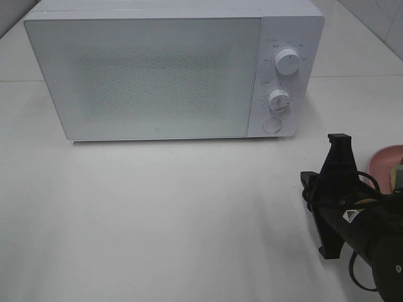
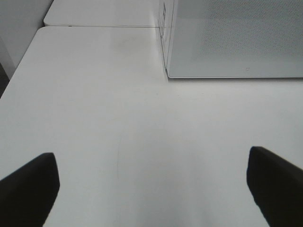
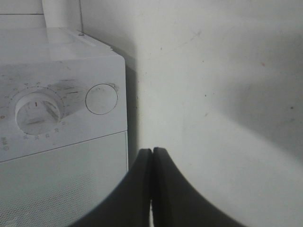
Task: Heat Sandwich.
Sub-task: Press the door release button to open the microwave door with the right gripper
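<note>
Microwave (image 1: 151, 75), door closed, beyond pressed-together right gripper (image 3: 152, 152); left gripper (image 2: 150, 158) spread; sandwich (image 1: 398, 175), seemingly, half-hidden on pink plate (image 1: 383, 160).

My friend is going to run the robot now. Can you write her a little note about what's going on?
Left gripper: jaws wide open, empty, above the table near the microwave's left front corner.
Right gripper: jaws shut on nothing, pointing toward the microwave's round button.
Sandwich: on the pink plate, far right, barely in view.
Done: nothing visible; microwave door closed.
Left: open door, load sandwich, close, start heating.
</note>
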